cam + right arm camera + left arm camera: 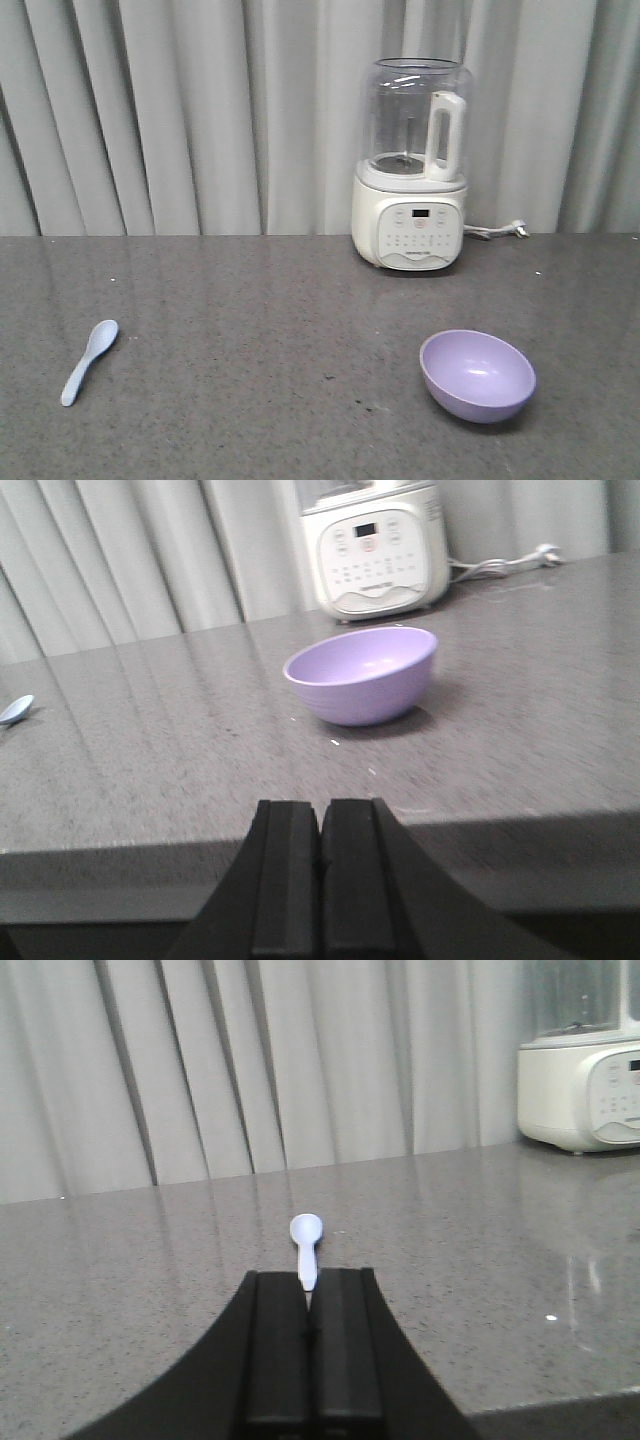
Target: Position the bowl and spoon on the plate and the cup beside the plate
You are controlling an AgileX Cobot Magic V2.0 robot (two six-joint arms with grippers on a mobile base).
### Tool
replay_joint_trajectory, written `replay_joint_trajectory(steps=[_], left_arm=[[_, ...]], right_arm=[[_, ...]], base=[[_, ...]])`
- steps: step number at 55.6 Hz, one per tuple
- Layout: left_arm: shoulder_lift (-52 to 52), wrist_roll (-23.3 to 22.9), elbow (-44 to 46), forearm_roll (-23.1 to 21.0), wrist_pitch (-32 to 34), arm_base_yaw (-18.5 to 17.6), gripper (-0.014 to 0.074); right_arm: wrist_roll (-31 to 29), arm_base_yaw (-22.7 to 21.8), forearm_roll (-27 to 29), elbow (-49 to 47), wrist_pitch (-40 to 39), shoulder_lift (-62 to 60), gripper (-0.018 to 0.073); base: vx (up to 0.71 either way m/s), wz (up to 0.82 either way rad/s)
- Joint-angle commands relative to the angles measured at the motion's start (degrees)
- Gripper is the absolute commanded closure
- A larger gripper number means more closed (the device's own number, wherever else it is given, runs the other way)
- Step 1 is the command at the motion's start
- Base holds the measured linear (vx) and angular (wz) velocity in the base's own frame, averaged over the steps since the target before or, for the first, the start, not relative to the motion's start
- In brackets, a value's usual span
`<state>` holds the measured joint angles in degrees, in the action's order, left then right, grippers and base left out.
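Left fingers (278, 1350) pressed together, empty | right fingers (288, 880) pressed together, empty | spoon (88, 362) flat on table (280, 400), left side | bowl (477, 375) upright, right side, well apart from spoon | blender (412, 165) behind.

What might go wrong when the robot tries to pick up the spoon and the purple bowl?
The spoon lies flat on the table, so the left gripper, shut now, might just push it along. The bowl is round and smooth; pinched at its rim by the right gripper, it may tip or slide. No plate or cup shows in any view.
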<state>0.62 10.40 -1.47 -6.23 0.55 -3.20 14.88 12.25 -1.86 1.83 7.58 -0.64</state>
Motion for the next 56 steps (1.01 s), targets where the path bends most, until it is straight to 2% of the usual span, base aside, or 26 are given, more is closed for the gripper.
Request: replay_joint_trajectory(steps=[1, 19, 56], left_arm=[[0.9, -0.6, 1.5, -0.4, 4.6, 0.1, 0.0594], [0.9, -0.6, 1.5, -0.4, 4.6, 0.1, 0.0594], [0.9, -0.6, 1.5, -0.4, 4.6, 0.1, 0.0594]], right_arm=[[-0.2, -0.1, -0.8, 0.2, -5.0, -0.3, 0.0568], [-0.2, -0.1, -0.8, 0.2, -5.0, -0.3, 0.0568], [-0.2, -0.1, -0.8, 0.2, -5.0, -0.3, 0.0568]], base=[[0.29, 0.4], [0.23, 0.24], [0.11, -0.08]])
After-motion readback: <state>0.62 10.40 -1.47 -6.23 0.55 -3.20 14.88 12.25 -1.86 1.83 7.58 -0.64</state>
